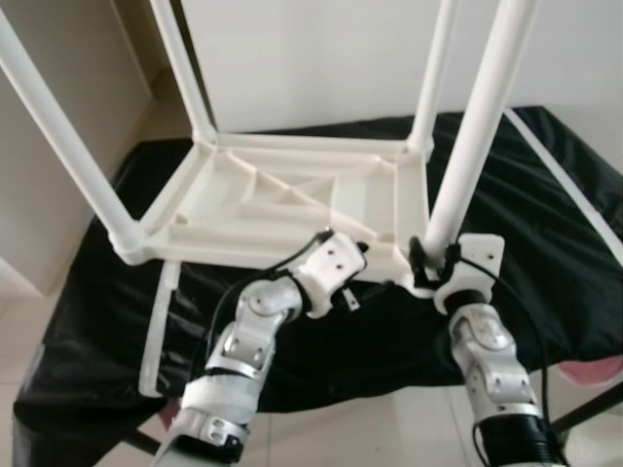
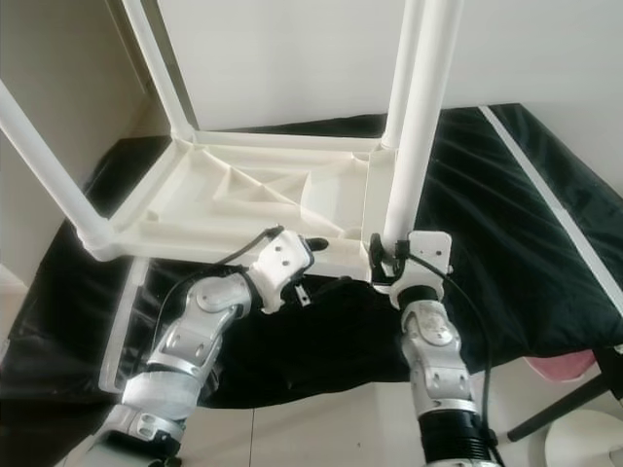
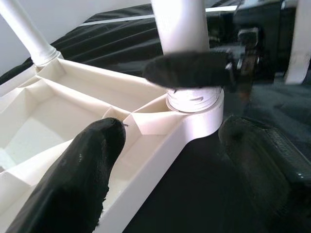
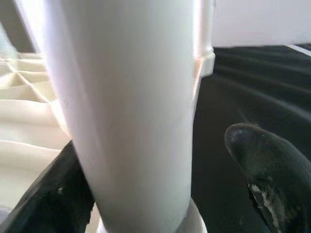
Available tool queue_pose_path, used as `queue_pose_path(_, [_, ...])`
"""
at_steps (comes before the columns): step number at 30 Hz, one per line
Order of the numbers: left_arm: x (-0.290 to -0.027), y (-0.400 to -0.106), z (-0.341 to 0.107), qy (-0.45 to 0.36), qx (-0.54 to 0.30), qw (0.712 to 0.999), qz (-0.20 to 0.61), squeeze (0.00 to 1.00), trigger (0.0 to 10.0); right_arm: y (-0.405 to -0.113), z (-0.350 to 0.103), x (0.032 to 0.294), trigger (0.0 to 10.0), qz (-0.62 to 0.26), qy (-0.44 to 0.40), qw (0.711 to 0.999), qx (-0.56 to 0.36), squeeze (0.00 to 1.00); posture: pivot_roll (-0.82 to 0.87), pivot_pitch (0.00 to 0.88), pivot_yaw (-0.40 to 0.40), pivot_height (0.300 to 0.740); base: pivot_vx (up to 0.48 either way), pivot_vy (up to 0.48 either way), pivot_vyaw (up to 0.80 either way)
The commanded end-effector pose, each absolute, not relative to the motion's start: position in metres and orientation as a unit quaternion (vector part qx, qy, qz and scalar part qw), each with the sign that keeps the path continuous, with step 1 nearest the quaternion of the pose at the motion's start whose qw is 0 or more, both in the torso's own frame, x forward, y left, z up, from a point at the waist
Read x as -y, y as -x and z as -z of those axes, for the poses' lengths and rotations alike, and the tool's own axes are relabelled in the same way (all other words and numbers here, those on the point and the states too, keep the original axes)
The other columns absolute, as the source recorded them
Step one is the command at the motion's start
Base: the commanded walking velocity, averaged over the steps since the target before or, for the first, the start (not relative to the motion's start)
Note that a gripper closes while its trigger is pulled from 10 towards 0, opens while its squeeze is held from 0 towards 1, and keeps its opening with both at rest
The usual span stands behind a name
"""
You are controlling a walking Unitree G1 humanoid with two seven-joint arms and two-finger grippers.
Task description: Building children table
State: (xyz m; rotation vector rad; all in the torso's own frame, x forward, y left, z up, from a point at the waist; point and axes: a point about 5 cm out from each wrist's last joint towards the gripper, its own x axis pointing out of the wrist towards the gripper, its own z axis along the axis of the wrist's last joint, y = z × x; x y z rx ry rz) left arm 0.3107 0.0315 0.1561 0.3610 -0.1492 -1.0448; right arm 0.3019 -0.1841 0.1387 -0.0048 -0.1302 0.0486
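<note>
A white plastic table top (image 1: 292, 199) lies upside down on a black cloth (image 1: 545, 243), ribs up. Legs stand in its corners: near left (image 1: 58, 126), far left (image 1: 185, 68), far right (image 1: 435, 78) and near right (image 1: 477, 136). My right gripper (image 1: 433, 261) sits at the base of the near right leg (image 4: 131, 97), open around it. One finger (image 4: 53, 194) touches the leg and the other (image 4: 272, 174) stands off. My left gripper (image 3: 170, 141) is open and straddles the top's near rim (image 3: 165, 160) beside that leg's socket (image 3: 199, 104).
A loose white strip (image 1: 159, 326) lies on the cloth under the near left corner. Another white bar (image 1: 569, 190) runs along the cloth's right side. A pink object (image 1: 596, 370) and a dark stand (image 2: 584, 413) sit low on the right. Tiled floor lies in front.
</note>
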Motion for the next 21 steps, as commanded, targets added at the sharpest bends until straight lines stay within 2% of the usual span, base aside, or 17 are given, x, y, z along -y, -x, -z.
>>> queue_pose_path(1, [-0.039,-0.319,-0.158,-0.166,0.084,0.891,0.415,0.00,10.0,-0.301,-0.137,0.186,10.0,-0.044,-0.004,0.997,0.066,0.00,-0.12,0.000,0.063,0.740,0.000,0.000,0.00])
queue_pose_path(6, [-0.038,-0.318,-0.158,-0.168,0.086,0.887,0.421,0.00,10.0,-0.304,-0.134,0.194,10.0,-0.091,0.026,0.994,0.051,0.00,-0.12,0.000,0.062,0.740,0.000,0.000,0.00])
queue_pose_path(9, [-0.037,-0.318,-0.159,-0.167,0.088,0.886,0.423,0.00,10.0,-0.310,-0.135,0.194,10.0,-0.175,0.059,0.982,0.037,0.00,-0.12,0.000,0.064,0.740,0.000,0.000,0.00])
queue_pose_path(12, [-0.036,-0.317,-0.160,-0.168,0.089,0.886,0.423,0.00,10.0,-0.316,-0.136,0.192,10.0,-0.212,0.088,0.973,0.032,0.00,-0.11,0.000,0.062,0.740,0.000,0.000,0.00])
queue_pose_path(20, [-0.038,-0.317,-0.161,-0.169,0.092,0.888,0.418,0.00,10.0,-0.332,-0.143,0.188,10.0,-0.257,0.107,0.960,0.021,0.00,-0.08,0.000,0.041,0.740,0.000,0.000,0.00])
queue_pose_path(21, [-0.039,-0.317,-0.160,-0.169,0.091,0.889,0.415,0.00,10.0,-0.332,-0.140,0.188,8.3,-0.268,0.119,0.956,0.013,0.00,-0.08,0.000,0.036,0.740,0.000,0.000,0.00])
